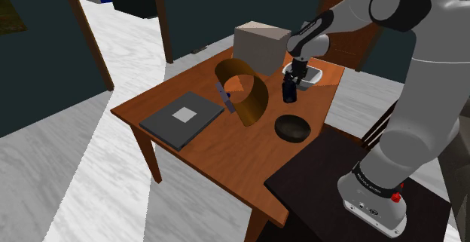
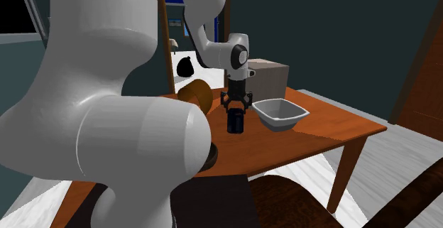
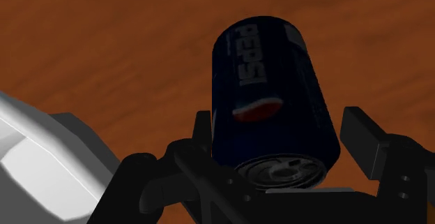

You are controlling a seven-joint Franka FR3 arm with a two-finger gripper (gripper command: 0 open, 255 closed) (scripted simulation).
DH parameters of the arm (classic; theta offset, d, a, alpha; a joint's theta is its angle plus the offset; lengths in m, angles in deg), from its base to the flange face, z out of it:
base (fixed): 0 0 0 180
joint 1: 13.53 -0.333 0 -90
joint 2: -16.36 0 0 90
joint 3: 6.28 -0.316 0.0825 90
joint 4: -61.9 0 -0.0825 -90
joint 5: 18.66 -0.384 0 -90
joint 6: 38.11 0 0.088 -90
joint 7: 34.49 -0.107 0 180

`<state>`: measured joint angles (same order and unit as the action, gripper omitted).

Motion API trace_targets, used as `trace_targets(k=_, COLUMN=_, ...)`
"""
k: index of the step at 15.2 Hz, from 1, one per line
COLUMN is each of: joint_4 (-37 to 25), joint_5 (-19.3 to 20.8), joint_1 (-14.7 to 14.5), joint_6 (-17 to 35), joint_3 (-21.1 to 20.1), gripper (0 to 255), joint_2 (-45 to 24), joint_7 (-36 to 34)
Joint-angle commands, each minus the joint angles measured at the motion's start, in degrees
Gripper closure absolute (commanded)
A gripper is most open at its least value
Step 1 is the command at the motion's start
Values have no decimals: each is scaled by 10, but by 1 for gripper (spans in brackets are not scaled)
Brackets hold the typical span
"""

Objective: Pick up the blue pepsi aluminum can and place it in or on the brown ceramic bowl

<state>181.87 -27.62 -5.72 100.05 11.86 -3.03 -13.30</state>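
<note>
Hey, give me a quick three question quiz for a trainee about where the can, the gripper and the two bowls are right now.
1. True or false: the dark blue can stands upright on the table.
2. The gripper is: A) shut, far from the can; B) open around the can's top; C) shut on a spoon.
3. Which stands closer to the can, the white bowl or the dark bowl?
Key: 1 true; 2 B; 3 white bowl.

pincer over dark-blue can | can upright on table | white dish just beside
</note>
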Motion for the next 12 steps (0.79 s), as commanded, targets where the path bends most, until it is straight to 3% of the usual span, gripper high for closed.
trace_targets(k=1, joint_4=-3, joint_5=6, joint_1=-2, joint_6=-14, joint_3=3, gripper=255, joint_2=11, joint_7=-4)
trace_targets(k=12, joint_4=-24, joint_5=34, joint_1=-10, joint_6=-86, joint_3=14, gripper=255, joint_2=66, joint_7=-23)
